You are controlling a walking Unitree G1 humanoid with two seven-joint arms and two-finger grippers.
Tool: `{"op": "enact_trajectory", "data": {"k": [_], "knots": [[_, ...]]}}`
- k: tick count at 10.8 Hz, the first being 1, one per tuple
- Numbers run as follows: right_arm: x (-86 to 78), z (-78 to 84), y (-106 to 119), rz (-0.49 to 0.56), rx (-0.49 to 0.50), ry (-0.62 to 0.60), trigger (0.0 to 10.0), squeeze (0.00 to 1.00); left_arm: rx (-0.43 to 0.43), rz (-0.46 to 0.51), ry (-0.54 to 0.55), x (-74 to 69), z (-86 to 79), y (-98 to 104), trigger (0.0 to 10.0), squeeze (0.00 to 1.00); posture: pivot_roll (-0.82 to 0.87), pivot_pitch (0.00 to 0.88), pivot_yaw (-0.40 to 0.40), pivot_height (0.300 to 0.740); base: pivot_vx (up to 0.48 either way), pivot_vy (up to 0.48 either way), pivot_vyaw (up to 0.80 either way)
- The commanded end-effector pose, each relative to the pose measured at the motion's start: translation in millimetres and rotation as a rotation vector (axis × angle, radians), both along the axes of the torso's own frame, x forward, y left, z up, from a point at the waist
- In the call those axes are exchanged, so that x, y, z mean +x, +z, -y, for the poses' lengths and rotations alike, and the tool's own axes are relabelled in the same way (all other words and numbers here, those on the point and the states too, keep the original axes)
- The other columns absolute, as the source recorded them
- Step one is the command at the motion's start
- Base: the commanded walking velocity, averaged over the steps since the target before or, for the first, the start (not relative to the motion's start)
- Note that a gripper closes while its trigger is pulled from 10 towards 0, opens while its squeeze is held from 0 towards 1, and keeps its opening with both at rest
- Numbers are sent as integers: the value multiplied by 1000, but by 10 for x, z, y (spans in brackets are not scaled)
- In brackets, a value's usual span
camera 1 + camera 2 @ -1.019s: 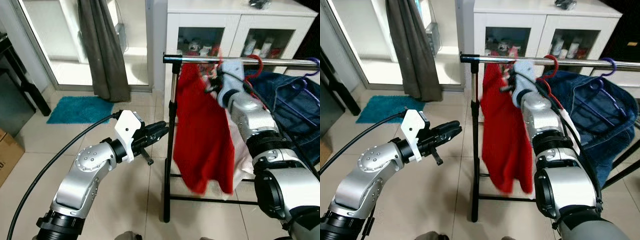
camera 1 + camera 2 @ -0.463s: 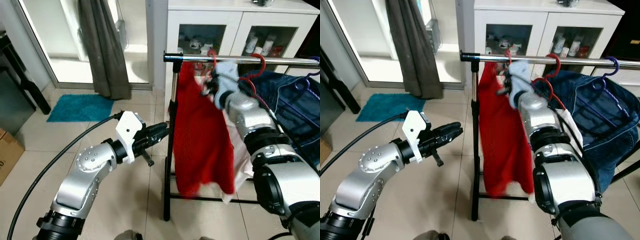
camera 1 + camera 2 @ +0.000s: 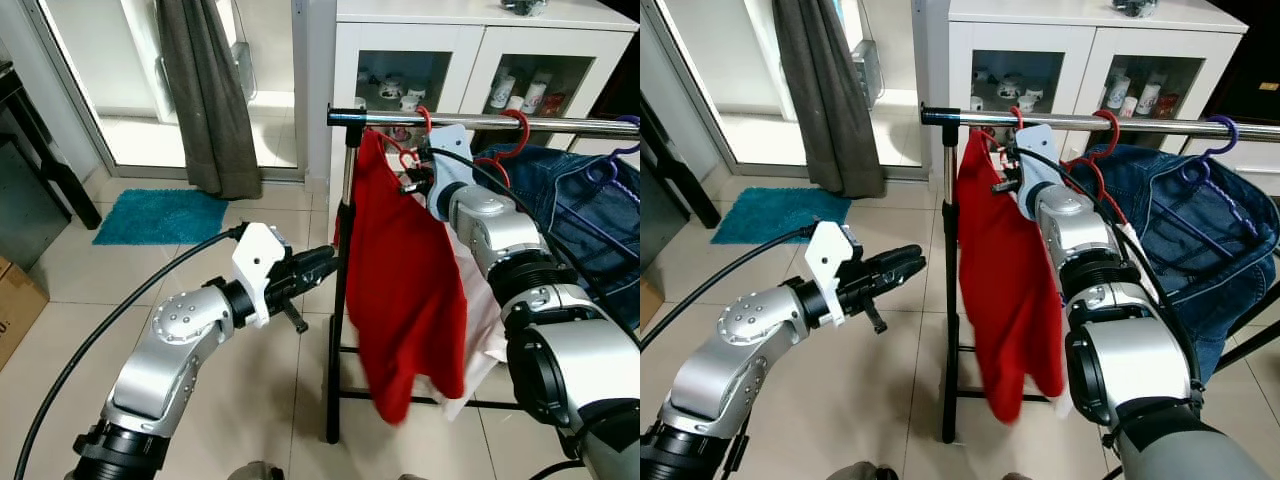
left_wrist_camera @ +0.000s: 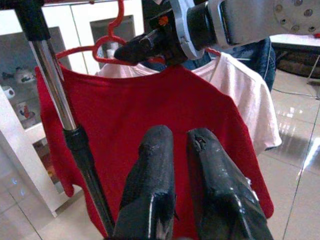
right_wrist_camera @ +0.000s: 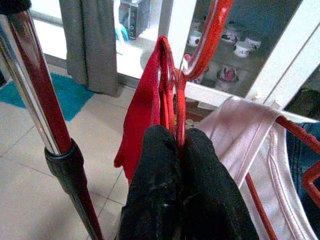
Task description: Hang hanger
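While its two black fingers are pinching the neck of the red plastic hanger (image 5: pixel 186 90), the right gripper (image 3: pixel 1006 172) is holding it just under the chrome clothes rail (image 3: pixel 1090 122), apparently so the hook can seat over the bar. From that hanger the red shirt (image 3: pixel 405 290) is draping toward six o'clock, with a pale pink garment (image 4: pixel 240 95) hanging just behind it. At nine o'clock of the rack's black upright post (image 3: pixel 338 330), the left gripper (image 3: pixel 322 262) is hovering empty, fingers nearly together, likely standing by.
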State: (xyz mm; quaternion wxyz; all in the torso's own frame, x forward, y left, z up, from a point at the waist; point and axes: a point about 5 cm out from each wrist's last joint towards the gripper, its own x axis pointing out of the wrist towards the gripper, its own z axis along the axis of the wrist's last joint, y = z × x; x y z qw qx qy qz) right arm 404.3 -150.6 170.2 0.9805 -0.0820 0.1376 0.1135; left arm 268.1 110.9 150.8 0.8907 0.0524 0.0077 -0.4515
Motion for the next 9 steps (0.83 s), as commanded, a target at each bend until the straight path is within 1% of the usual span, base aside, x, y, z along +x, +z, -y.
{"op": "enact_trajectory", "data": {"k": [1, 2, 3, 4, 5, 6, 8, 9], "knots": [[-1, 43, 39, 44, 26, -4, 10000, 1000, 26, -2, 21, 41, 22, -16, 10000, 0, -80, 0, 40, 740, 0, 0, 0], [2, 75, 93, 81, 38, -28, 10000, 1000, 17, -4, 61, 78, 21, -23, 10000, 0, -82, 0, 42, 740, 0, 0, 0], [-8, 117, 129, 113, 36, -25, 10000, 1000, 13, -6, 96, 106, 23, -25, 10000, 0, -82, 0, 44, 740, 0, 0, 0], [-34, 121, 166, 124, 97, 6, 10000, 1000, 6, -2, 131, 136, 19, -23, 10000, 0, -85, 0, 50, 740, 0, 0, 0], [-87, 124, 189, 146, 92, 52, 10000, 1000, -6, -3, 171, 165, 5, -27, 10000, 0, -87, 0, 54, 740, 0, 0, 0], [-166, 127, 264, 200, 96, 76, 10000, 1000, -16, -6, 230, 201, -41, -34, 10000, 0, -89, 0, 59, 740, 0, 0, 0], [-267, 135, 335, 238, 81, 96, 10000, 1000, -21, -22, 261, 203, -117, -49, 10000, 0, -91, 0, 64, 740, 0, 0, 0], [-433, 157, 392, 285, 57, 129, 10000, 682, -18, -14, 296, 201, -161, -50, 10000, 0, -86, 0, 60, 740, 0, 0, 0]]}}
